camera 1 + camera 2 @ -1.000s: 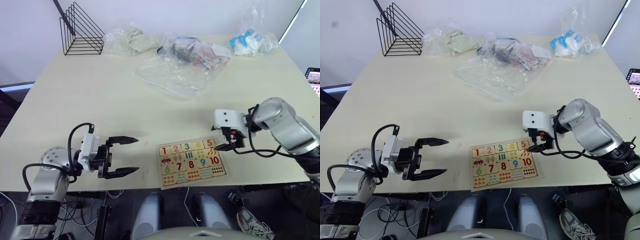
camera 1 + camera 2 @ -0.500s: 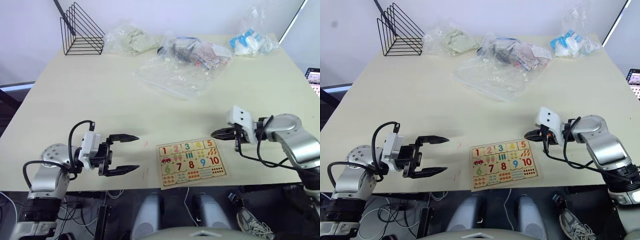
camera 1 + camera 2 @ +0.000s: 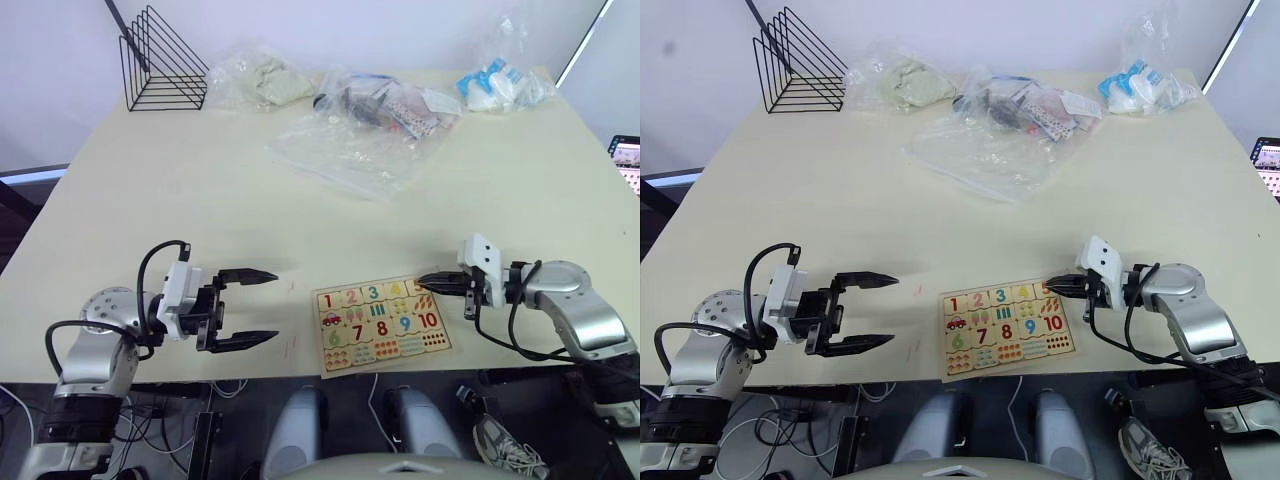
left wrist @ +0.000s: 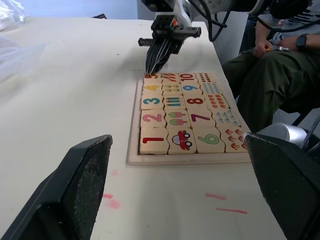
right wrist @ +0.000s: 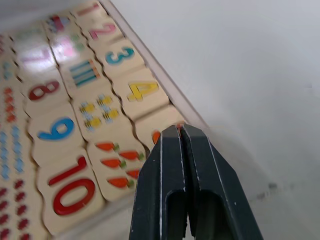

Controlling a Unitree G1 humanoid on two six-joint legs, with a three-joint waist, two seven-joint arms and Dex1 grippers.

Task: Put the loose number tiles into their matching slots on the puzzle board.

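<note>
From the head view I see the puzzle board [image 3: 385, 326] near the table's front edge, the left gripper [image 3: 248, 309] released beside it. Left wrist: tiles 1–5 [image 4: 152, 102] sit seated. Right wrist: right gripper [image 5: 180, 131] clenched, empty, over the 5. Tiles look light, stiff; I'd pinch opposite edges.

Left arm: bent at the elbow, forearm reaching forward and toward the right.
Left pincer [image 3: 248, 308]: fingers spread wide apart, roughly level, holding nothing.
Right arm: bent at the elbow, forearm pointing toward the left.
Right pincer [image 3: 424, 280]: fingers pressed together, tips lowered, nothing visible between them.
</note>
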